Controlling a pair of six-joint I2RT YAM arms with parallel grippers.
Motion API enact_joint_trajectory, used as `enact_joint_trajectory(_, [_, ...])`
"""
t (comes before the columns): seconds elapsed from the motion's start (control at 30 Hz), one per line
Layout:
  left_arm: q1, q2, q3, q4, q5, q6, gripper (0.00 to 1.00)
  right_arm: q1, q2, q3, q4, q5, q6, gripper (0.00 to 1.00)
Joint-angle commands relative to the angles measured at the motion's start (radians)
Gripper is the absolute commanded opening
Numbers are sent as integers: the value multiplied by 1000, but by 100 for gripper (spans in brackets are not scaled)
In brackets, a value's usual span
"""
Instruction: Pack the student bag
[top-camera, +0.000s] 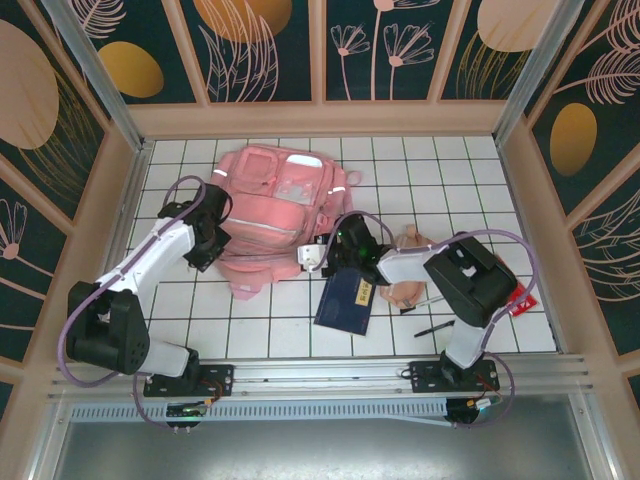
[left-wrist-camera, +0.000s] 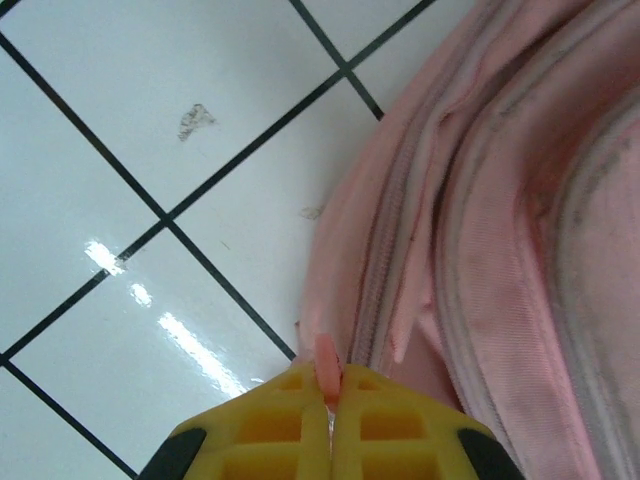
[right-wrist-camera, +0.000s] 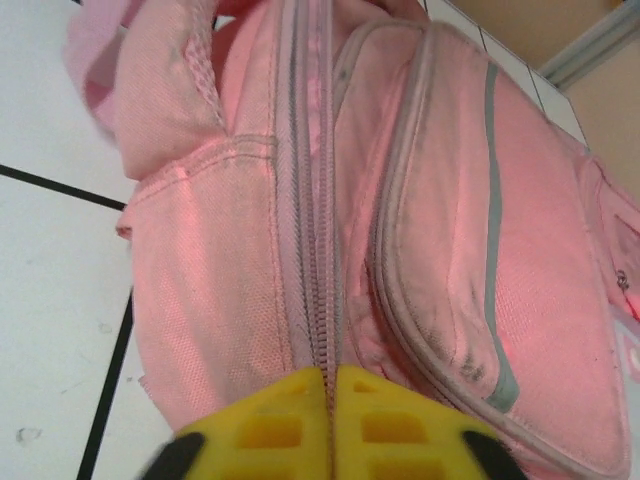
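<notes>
Soft pink fabric student bag (top-camera: 275, 210) toward far table (top-camera: 440, 170) edge; ribbed yellow left fingers (left-wrist-camera: 345, 390) pinching its zip tab (left-wrist-camera: 327, 362); right fingers (right-wrist-camera: 315, 390) closed at zip seam (right-wrist-camera: 320, 250).

Bright overhead light, glare streaks on the glossy table (left-wrist-camera: 190, 345), foreground blurred.

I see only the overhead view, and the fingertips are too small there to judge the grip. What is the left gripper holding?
Observer: The left gripper is shut on a small pink tab at the edge of the bag, beside its zip.
Operator: And the right one?
Observer: The fingers of the right gripper meet on the zip line; what they pinch is hidden.
Operator: Is that zip open?
Observer: It looks closed along the stretch in the right wrist view.
</notes>
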Motion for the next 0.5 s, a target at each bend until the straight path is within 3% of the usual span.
enact_joint_trajectory(0.0, [23, -28, 14, -57, 71, 25, 0, -71, -90, 28, -160, -61, 59, 45])
enact_joint_trajectory(0.07, [1, -77, -23, 20, 203, -18, 0, -54, -127, 50, -177, -176, 147, 52])
enact_joint_trajectory(0.2, [-50, -113, -5, 74, 275, -89, 0, 30, -124, 82, -102, -268, 316, 61])
enact_joint_trajectory(0.37, [-98, -91, 22, 97, 328, -133, 0, 111, 9, 150, -5, -232, 459, 64])
enact_joint_trajectory(0.47, [-111, -76, 23, 96, 344, -157, 0, 139, 74, 203, -72, -175, 446, 60])
